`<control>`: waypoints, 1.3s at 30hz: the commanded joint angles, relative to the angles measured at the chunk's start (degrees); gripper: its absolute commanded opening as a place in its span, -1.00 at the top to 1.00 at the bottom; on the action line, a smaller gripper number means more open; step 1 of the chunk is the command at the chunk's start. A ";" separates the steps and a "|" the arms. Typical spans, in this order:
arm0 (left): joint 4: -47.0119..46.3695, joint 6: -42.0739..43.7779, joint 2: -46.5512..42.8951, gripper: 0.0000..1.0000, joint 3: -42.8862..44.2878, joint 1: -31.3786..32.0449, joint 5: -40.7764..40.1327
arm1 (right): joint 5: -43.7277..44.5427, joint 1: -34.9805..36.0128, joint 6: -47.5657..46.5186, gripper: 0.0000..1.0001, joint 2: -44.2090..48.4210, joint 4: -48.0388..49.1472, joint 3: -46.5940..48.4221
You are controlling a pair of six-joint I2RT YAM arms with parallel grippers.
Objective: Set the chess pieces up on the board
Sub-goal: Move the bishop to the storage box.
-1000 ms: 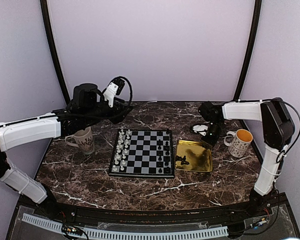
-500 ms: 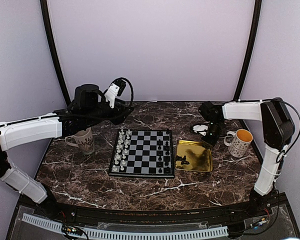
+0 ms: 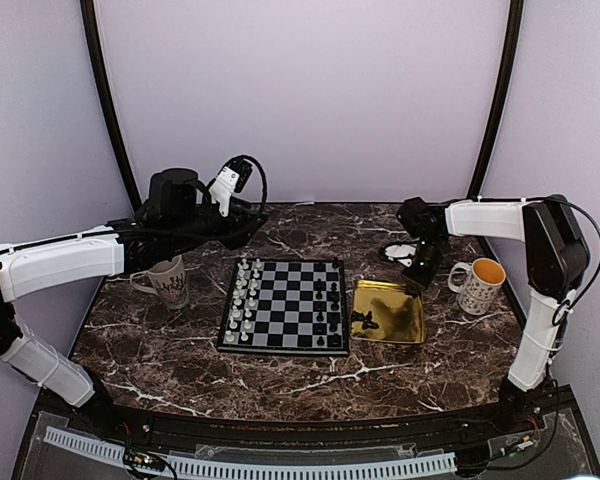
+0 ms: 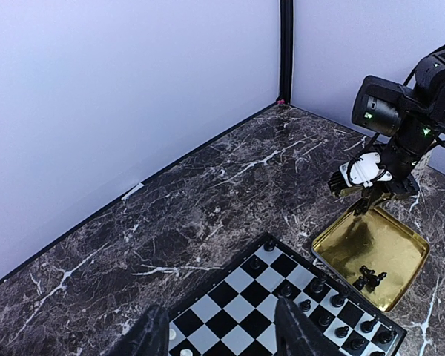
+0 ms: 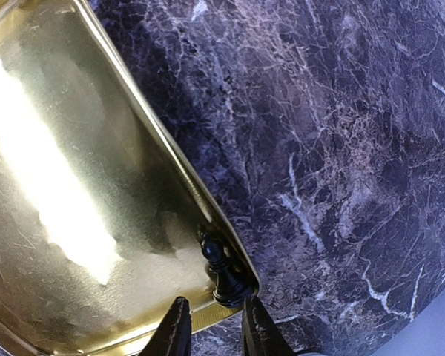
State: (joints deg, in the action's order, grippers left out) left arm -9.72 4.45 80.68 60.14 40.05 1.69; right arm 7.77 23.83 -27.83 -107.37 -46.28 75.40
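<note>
At the centre of the dark marble table (image 3: 160,350), enclosed by pale lilac walls (image 3: 310,100), lies the board (image 3: 285,308): pale chess pieces (image 3: 243,300) along its left edge, black chess pieces (image 3: 330,305) along its right. A gold tray (image 3: 398,300) adjoins its right edge. The left gripper (image 4: 222,330) hangs half open and empty toward the table's far-left corner. The right gripper (image 5: 213,315), fingers narrowly parted, straddles a black piece (image 5: 221,274) in the tray's far corner; whether they touch it cannot be told
</note>
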 commanded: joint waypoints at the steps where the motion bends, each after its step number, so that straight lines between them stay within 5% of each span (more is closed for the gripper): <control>1: 0.14 0.61 -0.35 -0.01 -0.02 0.38 0.61 | 0.79 -0.39 -0.30 0.50 -1.36 0.40 0.46; 26: 0.32 0.74 -0.26 -0.02 0.12 0.57 1.28 | 0.41 -0.40 1.20 0.37 -1.46 -2.68 -1.30; 39: 0.41 0.74 -0.22 -0.01 0.27 0.55 1.39 | -8.17 2.76 4.74 0.72 -0.87 -3.79 -2.56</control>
State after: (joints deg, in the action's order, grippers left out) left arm -9.69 4.54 80.68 60.14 40.40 2.44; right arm 3.77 24.45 -25.26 -110.08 -49.04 74.39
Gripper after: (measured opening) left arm 0.508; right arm 0.156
